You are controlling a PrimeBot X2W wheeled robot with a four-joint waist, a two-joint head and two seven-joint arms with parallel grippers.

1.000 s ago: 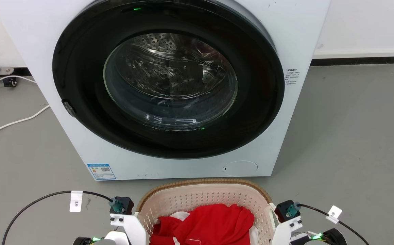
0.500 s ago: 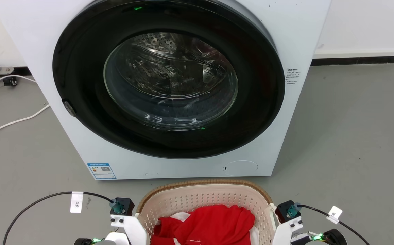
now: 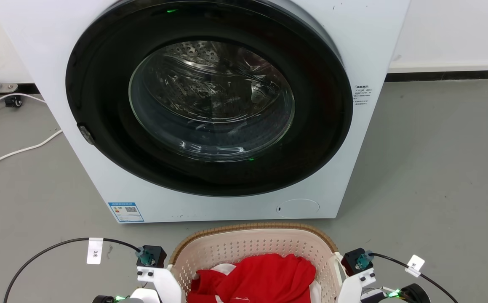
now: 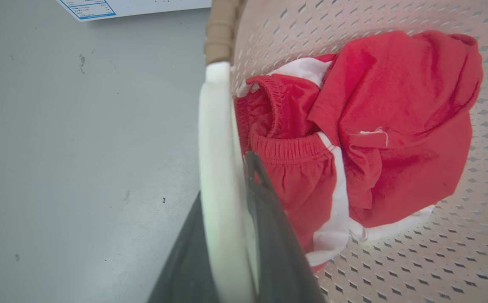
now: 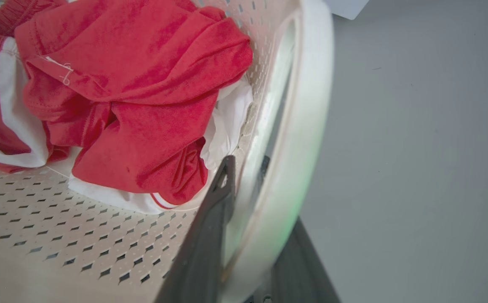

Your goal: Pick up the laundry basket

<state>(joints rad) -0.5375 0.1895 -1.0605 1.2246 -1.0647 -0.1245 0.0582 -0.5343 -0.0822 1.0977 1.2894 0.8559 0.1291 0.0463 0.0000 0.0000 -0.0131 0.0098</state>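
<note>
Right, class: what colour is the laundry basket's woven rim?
Brown, on a cream laundry basket; the rim shows best in the head view.

Seemingly "3米" on left cable tag

Perforated plastic laundry basket, soft red cloth
</note>
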